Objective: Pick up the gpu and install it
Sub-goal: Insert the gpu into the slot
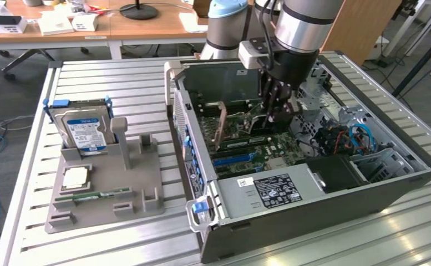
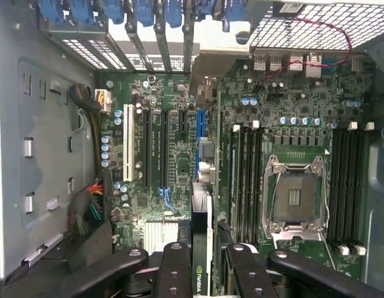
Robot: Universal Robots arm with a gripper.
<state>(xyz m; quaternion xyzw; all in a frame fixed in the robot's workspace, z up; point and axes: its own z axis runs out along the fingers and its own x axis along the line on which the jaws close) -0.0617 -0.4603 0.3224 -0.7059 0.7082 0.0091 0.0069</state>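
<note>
Gripper (image 1: pixel 278 111) down inside the open computer case (image 1: pixel 393 183). Jaws part-closed, clamped on the gpu (image 2: pixel 202 205), held on edge. Its long axis lines up with the blue slot (image 2: pixel 201 124), pointing at the case's rear wall.

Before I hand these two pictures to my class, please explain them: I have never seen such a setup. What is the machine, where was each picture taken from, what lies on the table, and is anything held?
The machine is a robot arm; its end effector is the clamp at its tip. One picture comes from a camera off the arm, the other from a camera on the arm's wrist, looking into an open computer case. The case lies on a slatted metal table. On the exterior view's left, a grey holder carries a hard drive, a processor chip and a memory stick. The end effector is closed on the gpu, a thin card seen edge-on over the motherboard.
</note>
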